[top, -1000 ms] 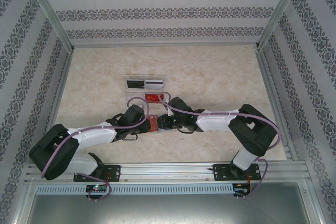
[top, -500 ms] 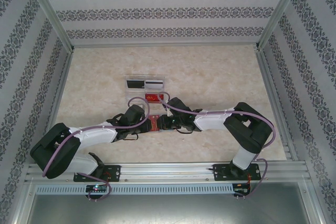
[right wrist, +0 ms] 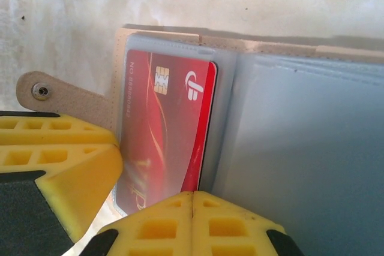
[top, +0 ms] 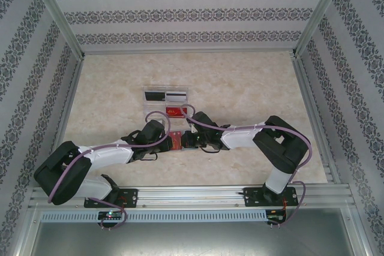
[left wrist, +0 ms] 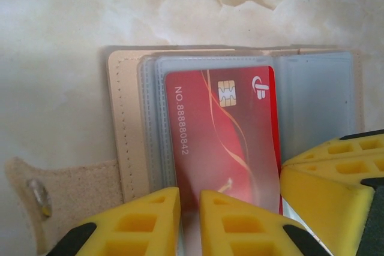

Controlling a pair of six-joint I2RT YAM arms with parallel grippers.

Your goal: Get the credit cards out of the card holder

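The right claw [right wrist: 192,211] is pinched shut, and the red credit card [right wrist: 162,130] sits just past its tips, tucked in the open tan card holder [right wrist: 162,35] on the worktop [right wrist: 72,16]. The left claw [left wrist: 189,217] is narrow; I cannot tell if it grips anything.

Two robot arms reach in from the bottom of the top view: the left arm [top: 102,155] and the right arm [top: 264,142]. That makes two grippers, the left gripper [left wrist: 189,217] and the right gripper [right wrist: 192,223]. There is one tan card holder [left wrist: 123,136] with one snap tab [left wrist: 36,190], and one red chip card [left wrist: 225,142] shows in it. Its stacked clear sleeves cannot be counted. One clear tray [top: 166,89] above centre holds three cards: one black card [top: 155,95], one pale card [top: 176,95] and one red tray card [top: 173,111].
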